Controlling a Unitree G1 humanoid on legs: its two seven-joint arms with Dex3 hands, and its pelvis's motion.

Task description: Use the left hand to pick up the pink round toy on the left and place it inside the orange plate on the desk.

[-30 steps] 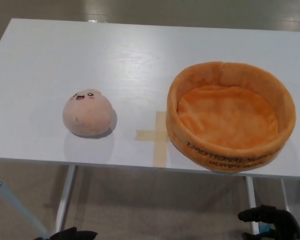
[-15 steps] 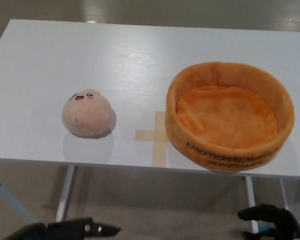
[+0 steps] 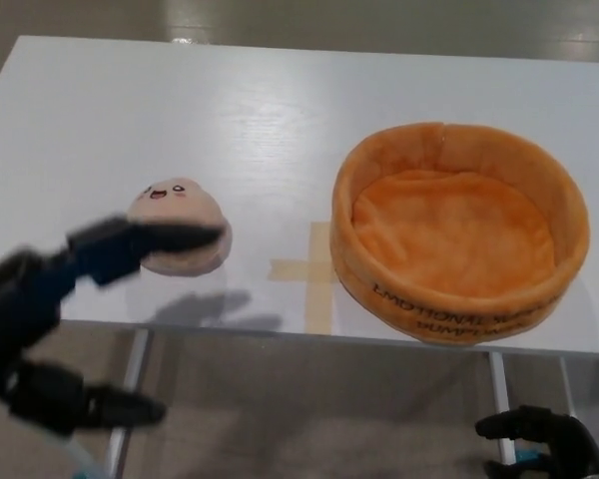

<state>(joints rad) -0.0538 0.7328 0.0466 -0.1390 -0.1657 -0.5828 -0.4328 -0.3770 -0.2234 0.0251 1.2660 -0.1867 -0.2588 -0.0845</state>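
The pink round toy (image 3: 178,205), a plush ball with a small face on top, sits on the white desk (image 3: 260,120) at the left. The orange plate (image 3: 460,230) is a soft round plush dish with a raised rim, empty, at the right of the desk. My left hand (image 3: 75,299) is raised at the lower left, blurred by motion, fingers spread apart; one finger (image 3: 145,242) crosses in front of the toy's lower half. It holds nothing. Only part of my right hand (image 3: 539,434) shows, low below the desk's front edge at the bottom right.
A cross of tan tape (image 3: 316,274) is stuck on the desk between toy and plate. The desk's front edge runs just below both objects, with its white legs (image 3: 130,399) and the floor beneath.
My left hand has risen from below the desk edge up to the toy's level, now overlapping its front. Toy, plate and right hand have not moved.
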